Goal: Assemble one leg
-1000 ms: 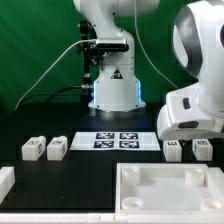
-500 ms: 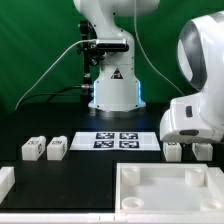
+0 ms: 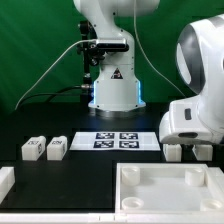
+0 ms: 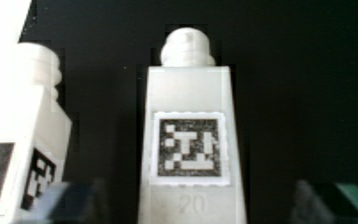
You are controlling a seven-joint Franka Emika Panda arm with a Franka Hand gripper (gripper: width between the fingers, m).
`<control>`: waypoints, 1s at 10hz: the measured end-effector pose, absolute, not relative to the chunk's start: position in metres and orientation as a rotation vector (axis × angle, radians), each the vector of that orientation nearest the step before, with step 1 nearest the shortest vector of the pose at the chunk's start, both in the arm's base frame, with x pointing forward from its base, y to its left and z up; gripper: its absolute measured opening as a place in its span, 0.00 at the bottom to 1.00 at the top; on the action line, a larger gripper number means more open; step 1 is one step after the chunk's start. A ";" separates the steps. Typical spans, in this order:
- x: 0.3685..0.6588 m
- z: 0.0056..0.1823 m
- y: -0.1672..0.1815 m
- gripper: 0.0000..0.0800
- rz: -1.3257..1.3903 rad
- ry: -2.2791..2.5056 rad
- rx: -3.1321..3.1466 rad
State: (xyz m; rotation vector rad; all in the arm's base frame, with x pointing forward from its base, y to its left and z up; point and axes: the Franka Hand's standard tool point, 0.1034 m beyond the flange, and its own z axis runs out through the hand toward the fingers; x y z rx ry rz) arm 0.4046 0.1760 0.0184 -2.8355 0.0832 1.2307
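Observation:
In the wrist view a white leg [image 4: 192, 120] with a black-and-white tag and a rounded peg on its far end lies between my open gripper's [image 4: 197, 205] two dark fingers, one on each side, with gaps to both. A second leg [image 4: 30, 130] lies beside it. In the exterior view my gripper [image 3: 189, 148] hangs low at the exterior view's right over two legs [image 3: 172, 152] [image 3: 204, 150], partly hiding them. Two more legs [image 3: 31, 150] [image 3: 56, 149] stand at the exterior view's left.
A large white tray-like part with raised rims [image 3: 128, 178] lies at the front. The marker board [image 3: 117, 141] lies mid-table before the robot base [image 3: 113, 90]. A white piece [image 3: 5, 180] sits at the front left edge.
The arm's hand has come down toward the right pair of legs since one second ago; over the last half second it has barely moved. The legs have not moved.

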 end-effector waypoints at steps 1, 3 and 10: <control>0.405 0.018 0.176 0.48 1.231 0.083 -2.835; 0.405 0.018 0.176 0.36 1.231 0.083 -2.835; 0.405 0.018 0.176 0.36 1.230 0.083 -2.835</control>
